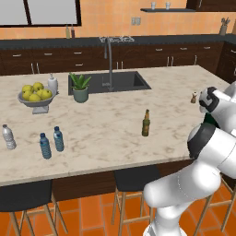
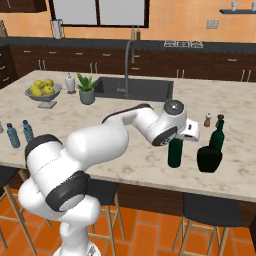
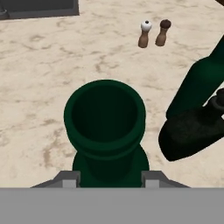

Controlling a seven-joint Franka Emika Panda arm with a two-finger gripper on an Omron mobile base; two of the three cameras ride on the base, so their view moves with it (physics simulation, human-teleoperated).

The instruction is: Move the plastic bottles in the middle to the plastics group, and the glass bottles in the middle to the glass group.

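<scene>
left base view / amber bottle [image 1: 145, 123]: upright mid-counter, well apart from both groups, not yet sorted.
left base view / plastics group [image 1: 8, 137]: clear white-capped bottle at the left counter edge; two blue bottles [image 1: 51, 142] side by side near it, so the plastic looks already sorted.
left base view / arm: reaches right, hiding the glass end.
right base view / green wine bottle [image 2: 175, 151]: upright on the counter [image 2: 130, 150], near the squat bottle [image 2: 208, 159] and tall-necked bottle [image 2: 217, 133] of the glass group; placed there to join its kind.
right base view / gripper [image 2: 179, 138]: directly over the bottle neck.
hand view / gripper [image 3: 106, 180]: narrow, finger tips flank the neck of the green wine bottle from above; looks clamped on it, bottle base seems down.
hand view / shakers [image 3: 153, 33]: beyond, apart.
judgement: release likely next, then the amber bottle.
</scene>
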